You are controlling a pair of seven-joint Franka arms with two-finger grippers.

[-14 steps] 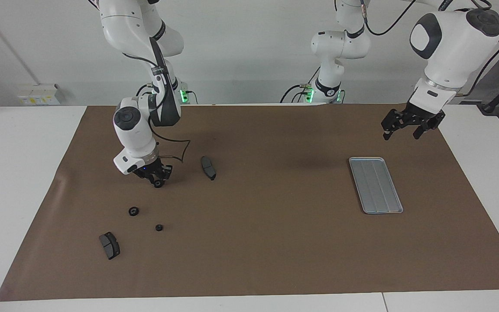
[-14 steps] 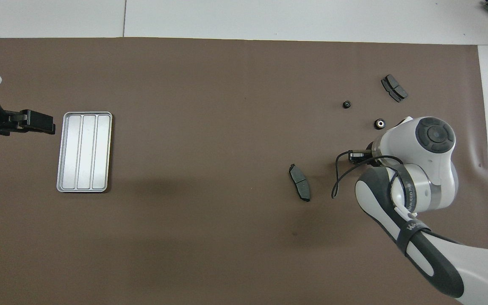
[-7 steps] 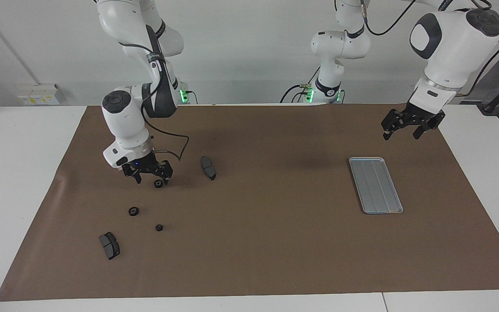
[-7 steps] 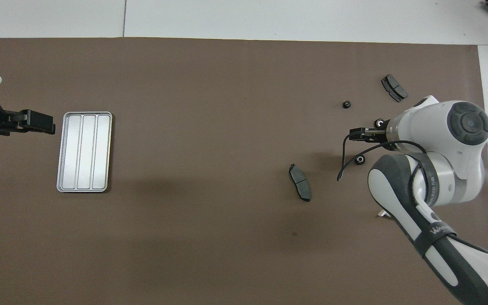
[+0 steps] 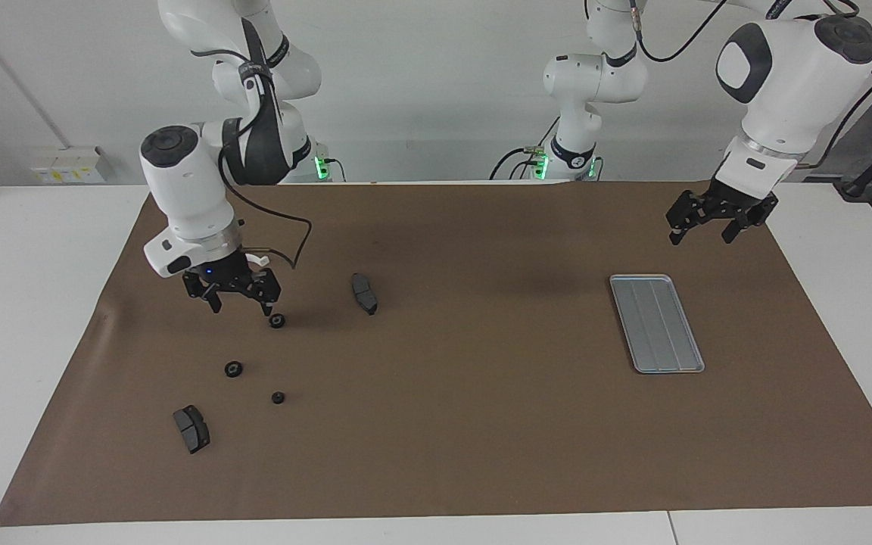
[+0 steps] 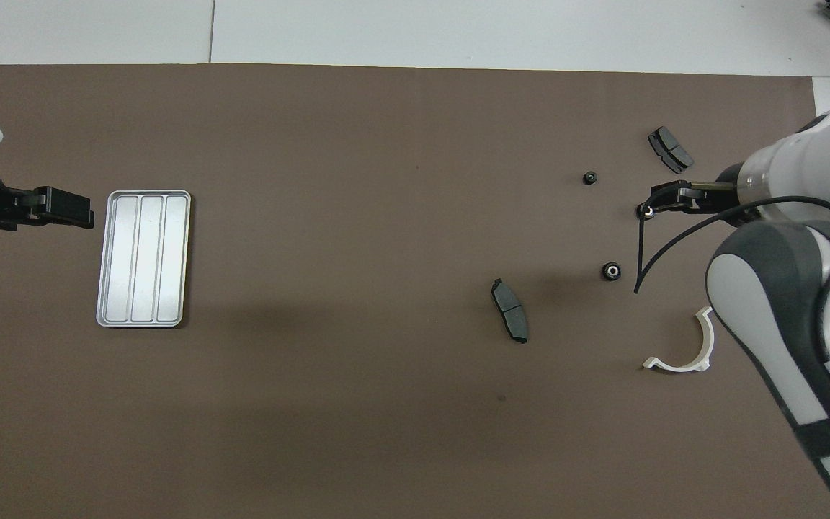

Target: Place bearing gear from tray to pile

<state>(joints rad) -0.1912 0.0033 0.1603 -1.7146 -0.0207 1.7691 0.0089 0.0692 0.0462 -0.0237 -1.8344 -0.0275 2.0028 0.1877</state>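
Right claw (image 5: pixel 239 300) fingers apart, empty, well above the gear (image 5: pixel 277 321) lying loose among the pile. Tray (image 5: pixel 656 323) bare. Left claw (image 5: pixel 712 225) apart, waiting near tray.

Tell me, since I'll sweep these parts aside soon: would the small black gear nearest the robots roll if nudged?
The gear lies flat on the brown mat, so it would probably slide rather than roll. It looks small and solid, likely stiff. Tipped onto its round edge, it could roll away.
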